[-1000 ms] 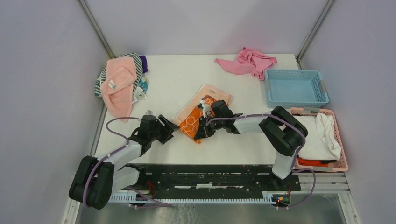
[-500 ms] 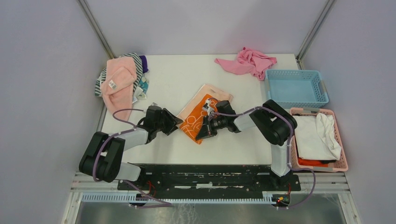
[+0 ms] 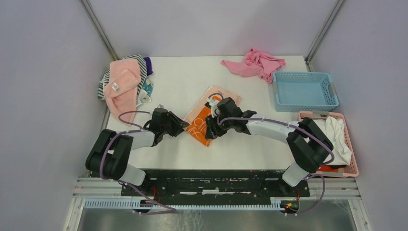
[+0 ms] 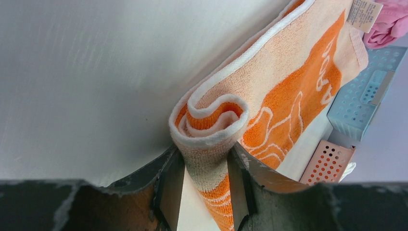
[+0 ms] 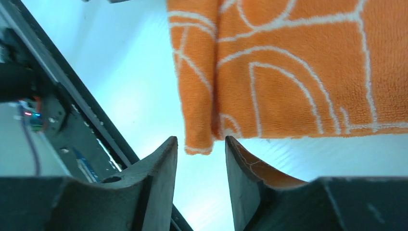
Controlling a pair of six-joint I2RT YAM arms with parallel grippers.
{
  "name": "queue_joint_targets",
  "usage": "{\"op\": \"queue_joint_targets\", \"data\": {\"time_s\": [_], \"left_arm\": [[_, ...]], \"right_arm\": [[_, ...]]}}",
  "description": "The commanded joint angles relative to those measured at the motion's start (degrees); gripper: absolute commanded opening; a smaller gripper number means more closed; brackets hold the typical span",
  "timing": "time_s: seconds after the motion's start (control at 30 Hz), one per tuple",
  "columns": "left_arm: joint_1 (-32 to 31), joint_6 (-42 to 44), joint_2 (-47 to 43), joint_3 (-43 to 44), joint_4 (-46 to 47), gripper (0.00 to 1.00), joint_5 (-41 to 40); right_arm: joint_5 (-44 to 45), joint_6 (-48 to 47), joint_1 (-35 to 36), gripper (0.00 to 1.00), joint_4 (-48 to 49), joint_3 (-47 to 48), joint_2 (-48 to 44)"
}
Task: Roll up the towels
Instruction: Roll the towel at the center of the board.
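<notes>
The orange towel (image 3: 198,126), white-patterned with a peach back, lies at the table's middle with its near end curled into a roll. My left gripper (image 3: 181,128) comes in from the left. In the left wrist view the left gripper (image 4: 206,168) is part open around that rolled end of the orange towel (image 4: 269,96), the cloth between its pads. My right gripper (image 3: 210,131) sits over the towel's near corner. In the right wrist view the right gripper (image 5: 201,144) is open, and the corner of the orange towel (image 5: 288,72) lies just past its tips. The pale pink towel (image 3: 122,79) lies at the back left.
A striped cloth (image 3: 102,87) lies under the pale pink towel. A brighter pink cloth (image 3: 255,63) is bunched at the back. A blue basket (image 3: 303,94) stands at the right, and nearer is a pink basket (image 3: 337,114) holding white cloth. The black mounting rail (image 3: 211,180) runs along the near edge.
My right gripper has opened and let go of the orange towel's near edge. My left gripper has moved in from the left and is closing on the rolled end.
</notes>
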Motion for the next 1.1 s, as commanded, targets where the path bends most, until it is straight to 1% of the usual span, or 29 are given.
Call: {"op": "queue_joint_targets", "data": {"time_s": [0.0,0.13,0.23,0.37,0.5,0.6,0.77,0.9,1.07], "left_arm": [[0.16,1.72,2.6,-1.82,-8.64,0.45,-4.81],[0.16,1.94,1.9,-1.67,-9.37,0.45,-5.37],[0.11,2.08,1.82,-1.69,-9.46,0.45,-5.38],[0.16,2.0,1.8,-1.65,-9.35,0.45,-5.0],[0.14,2.12,1.38,-1.81,-9.6,0.45,-5.21],[0.16,2.23,1.5,-1.77,-9.61,0.45,-5.19],[0.15,2.35,1.87,-1.66,-9.72,0.45,-4.92],[0.13,2.42,1.78,-1.67,-9.76,0.45,-4.94],[0.15,2.43,1.87,-1.66,-9.73,0.45,-4.92]], "right_arm": [[24.18,-13.84,9.81,0.5,-12.96,5.49,-5.63],[36.02,-18.67,17.79,0.51,-13.26,8.0,-5.13],[42.56,-21.51,22.49,0.51,-13.67,10.58,-1.67],[47.52,-22.59,24.8,0.51,-16.22,15.18,4.59],[51.36,-22.71,25.52,0.51,-15.63,15.79,7.85],[52.32,-22.86,25.54,0.52,-15.71,16.28,9.95],[49.74,-23.3,25.54,0.52,-15.69,16.57,13.63],[49.73,-22.24,25.55,0.52,-16.58,17.04,15.49],[48.08,-21.6,25.57,0.54,-17.46,16.45,7.55]]}}
